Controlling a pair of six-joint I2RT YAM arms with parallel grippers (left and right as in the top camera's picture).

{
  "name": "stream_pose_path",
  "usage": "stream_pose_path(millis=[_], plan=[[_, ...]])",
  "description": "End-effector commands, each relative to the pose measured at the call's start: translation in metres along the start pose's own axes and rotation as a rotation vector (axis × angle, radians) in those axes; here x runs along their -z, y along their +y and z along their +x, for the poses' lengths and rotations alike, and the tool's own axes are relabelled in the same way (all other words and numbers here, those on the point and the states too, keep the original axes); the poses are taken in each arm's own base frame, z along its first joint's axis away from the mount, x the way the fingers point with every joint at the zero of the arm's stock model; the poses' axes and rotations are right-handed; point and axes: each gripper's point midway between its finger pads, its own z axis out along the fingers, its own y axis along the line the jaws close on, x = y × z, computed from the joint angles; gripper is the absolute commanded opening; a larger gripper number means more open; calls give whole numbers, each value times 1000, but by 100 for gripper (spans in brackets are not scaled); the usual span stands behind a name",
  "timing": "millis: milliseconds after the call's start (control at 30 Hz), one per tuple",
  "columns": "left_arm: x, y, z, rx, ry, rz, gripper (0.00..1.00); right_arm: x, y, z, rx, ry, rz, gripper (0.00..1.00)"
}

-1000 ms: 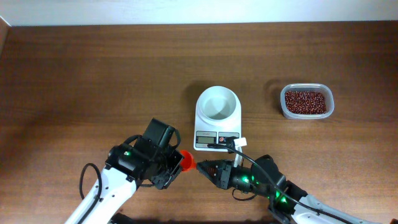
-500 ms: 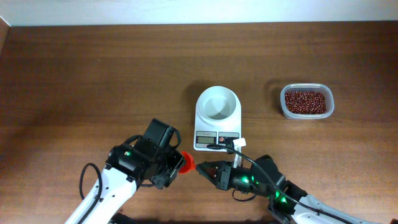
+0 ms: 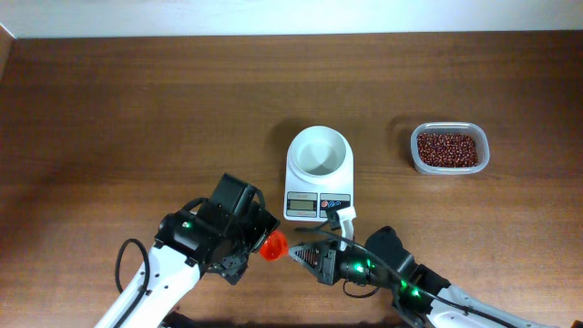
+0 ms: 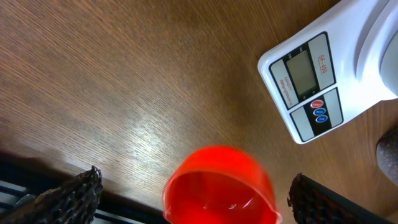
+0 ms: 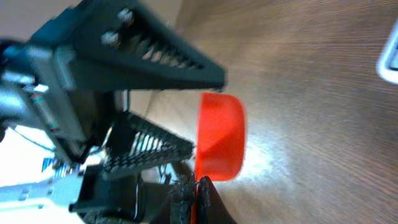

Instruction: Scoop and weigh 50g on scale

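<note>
Left tool: The fingers are spread wide apart and nothing is gripped. The cup of the orange scoop is seen between them, with a gap on either side. This tool is on the robot's side of the scale, off its left corner.
Right tool: The fingers are pressed together on the scoop's thin handle, as far as the right wrist view shows. The cup points away from this tool, towards the left one. This tool is also on the robot's side of the scale, just in front of its display.
Orange scoop: The cup is empty and no beans are seen inside it. It is held close in front of the scale's left corner. It does not touch the counter.
Scale: It stands on the counter with a round white bowl on its far end. Its reading is too small to be made out.
Bowl: Nothing is seen inside it.
Beans: All of them are gathered in the clear tub, which stands well apart from the scale on its right.
Done so far: The scoop is judged to be secured in the right tool alone. No beans have been lifted or weighed.
Still left: The scoop has to be carried across to the tub and filled. The beans must then be tipped into the bowl, and this repeated until 50 g is shown.
</note>
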Motion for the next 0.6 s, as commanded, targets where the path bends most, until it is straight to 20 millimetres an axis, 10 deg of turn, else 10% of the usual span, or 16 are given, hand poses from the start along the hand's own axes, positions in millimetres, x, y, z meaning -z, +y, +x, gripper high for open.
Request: stream_pose_path(millis=[0,200,567], plan=[[1,-2,-3,0,-16,3,99,-1,9,10,76,57,-42,4],[2,-3,-1,-32,-8,7,99,2,-11,17,46,99,27,4],[37,-35,-21,-304,-121,119,99,25,13,14,94,102,-43,4]])
